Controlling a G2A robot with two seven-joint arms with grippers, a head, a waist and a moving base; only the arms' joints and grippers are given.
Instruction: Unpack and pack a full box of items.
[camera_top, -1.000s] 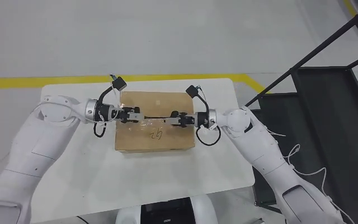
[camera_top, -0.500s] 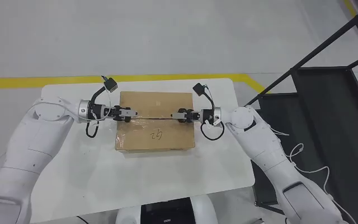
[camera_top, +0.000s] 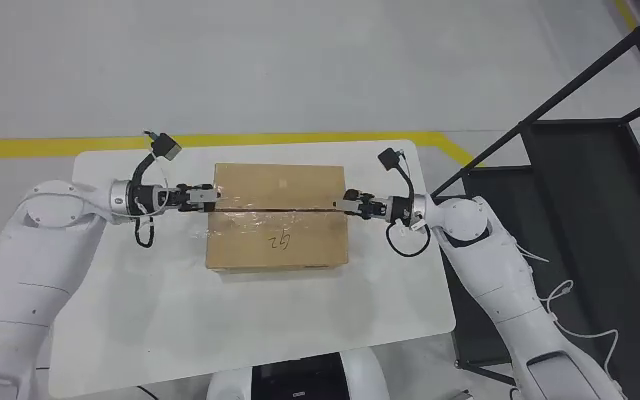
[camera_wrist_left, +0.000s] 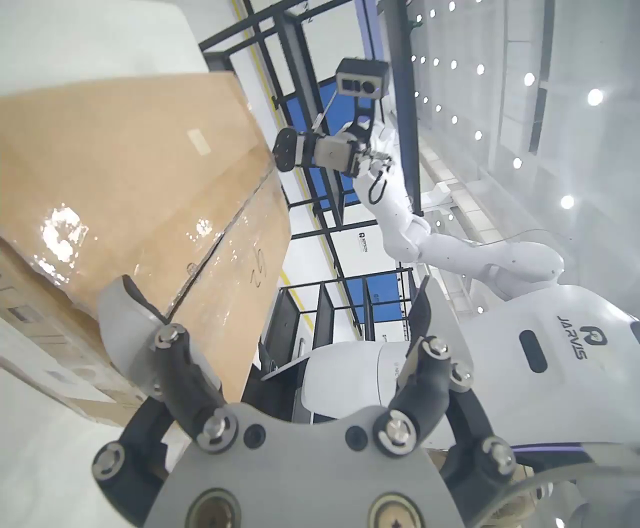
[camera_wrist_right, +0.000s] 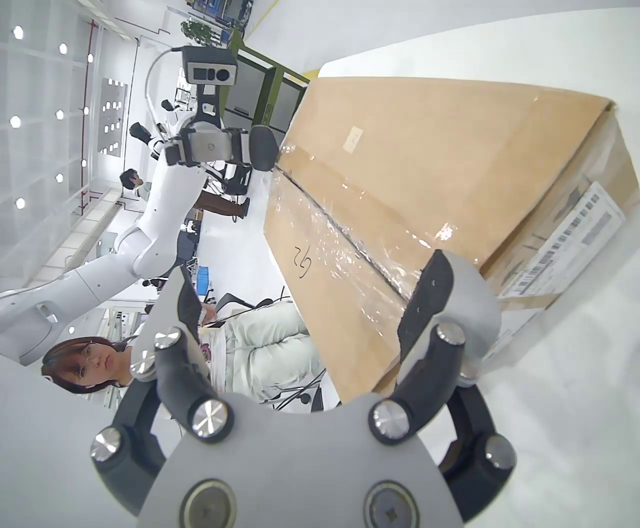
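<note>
A closed cardboard box (camera_top: 278, 215) lies in the middle of the white table (camera_top: 150, 290), its centre seam covered with clear tape and a handwritten mark on top. My left gripper (camera_top: 205, 196) is open at the left end of the seam, one finger (camera_wrist_left: 125, 310) by the box (camera_wrist_left: 140, 165) edge. At the seam's right end my right gripper (camera_top: 350, 203) is open as well, one finger (camera_wrist_right: 435, 290) just off the corner of the box (camera_wrist_right: 425, 165). Nothing is held between either pair of fingers.
A black metal rack (camera_top: 580, 200) stands close to the table's right side. A yellow line (camera_top: 100, 145) runs across the floor behind the table. A printed label (camera_wrist_right: 565, 240) sticks on the box's right end. Bare tabletop lies in front of the box.
Both grippers have drawn apart along the seam, from near the middle of the box top out to its left and right ends. The box has stayed put.
</note>
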